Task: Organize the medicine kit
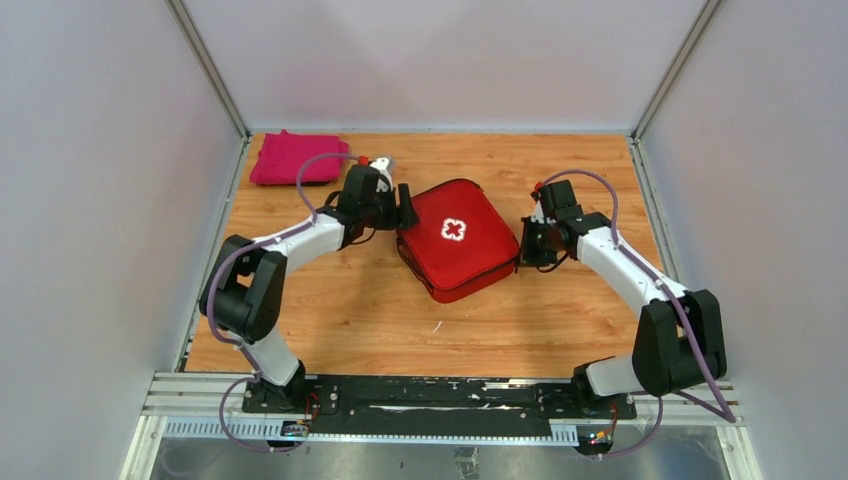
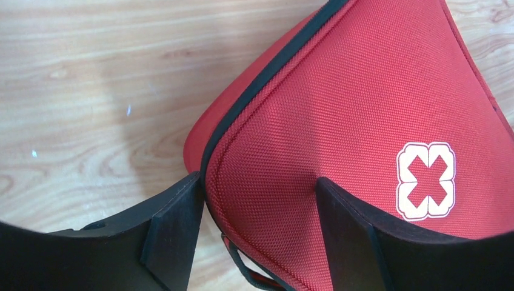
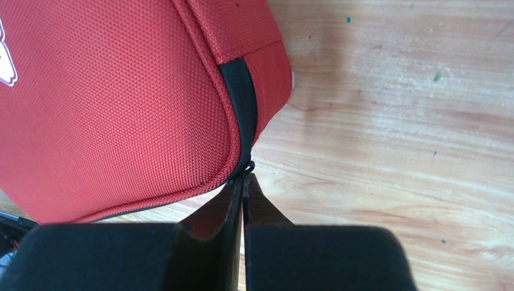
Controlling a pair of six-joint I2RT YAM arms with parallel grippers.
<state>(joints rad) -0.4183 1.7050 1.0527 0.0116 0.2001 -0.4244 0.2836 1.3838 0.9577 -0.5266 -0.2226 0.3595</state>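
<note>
The medicine kit (image 1: 455,240) is a red case with a white cross on its lid, lying closed in the middle of the table. My left gripper (image 1: 405,207) is at its left corner. In the left wrist view the jaws (image 2: 257,182) straddle that corner of the kit (image 2: 363,91), one finger against the black zipper edge and the other on the lid. My right gripper (image 1: 527,243) is at the kit's right corner. In the right wrist view it (image 3: 243,179) is shut, with the small black zipper pull (image 3: 248,165) of the kit (image 3: 109,103) at its tips.
A folded pink cloth (image 1: 290,157) lies at the back left corner of the wooden table (image 1: 340,310). Grey walls stand on three sides. A black and red strap loop (image 2: 248,273) shows under the kit's left corner.
</note>
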